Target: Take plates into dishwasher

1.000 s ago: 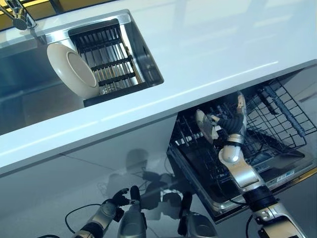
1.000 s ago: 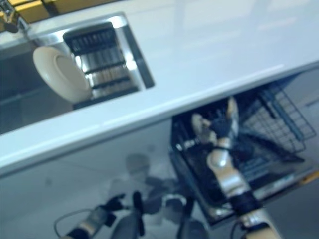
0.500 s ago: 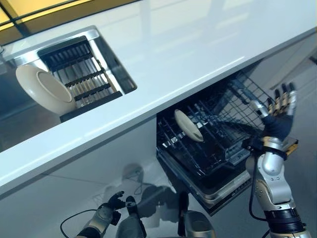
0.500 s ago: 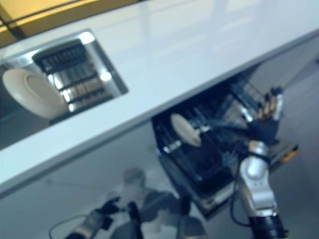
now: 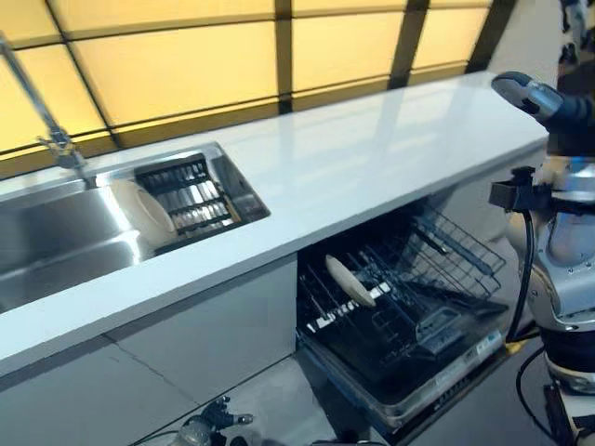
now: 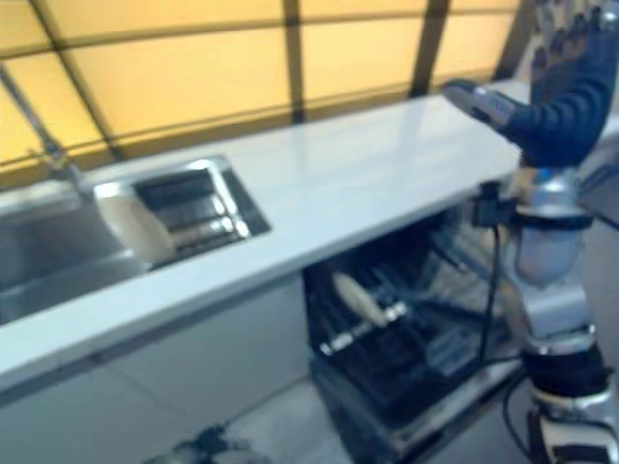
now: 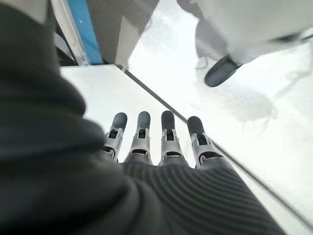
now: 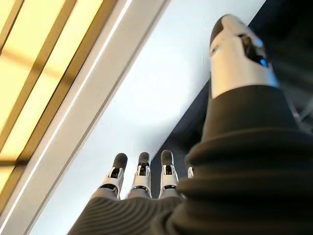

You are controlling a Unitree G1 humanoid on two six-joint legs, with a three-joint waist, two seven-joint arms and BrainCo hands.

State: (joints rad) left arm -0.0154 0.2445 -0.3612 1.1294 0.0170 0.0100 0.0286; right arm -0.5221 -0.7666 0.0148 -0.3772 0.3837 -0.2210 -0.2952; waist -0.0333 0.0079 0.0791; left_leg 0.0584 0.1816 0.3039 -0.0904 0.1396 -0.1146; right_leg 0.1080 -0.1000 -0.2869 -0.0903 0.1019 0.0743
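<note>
A cream plate (image 5: 350,281) stands on edge in the pulled-out black wire rack (image 5: 444,268) of the open dishwasher under the counter. A second cream plate (image 5: 146,212) leans against the dark drying rack (image 5: 197,192) in the steel sink (image 5: 56,251). My right hand (image 6: 564,93) is raised at the far right, above counter height and away from the dishwasher; its fingers (image 8: 141,177) are straight and it holds nothing. My left hand (image 7: 156,147) hangs low near the floor, fingers straight and empty.
A long white counter (image 5: 372,153) runs across, with the dishwasher door (image 5: 437,376) open below it at the right. A tap (image 5: 51,139) stands behind the sink. White cabinet fronts (image 5: 204,325) sit left of the dishwasher.
My right hand let go of the plate in the dishwasher rack, drew back and rose above the counter. The head camera has tilted up, so the whole picture shifted.
</note>
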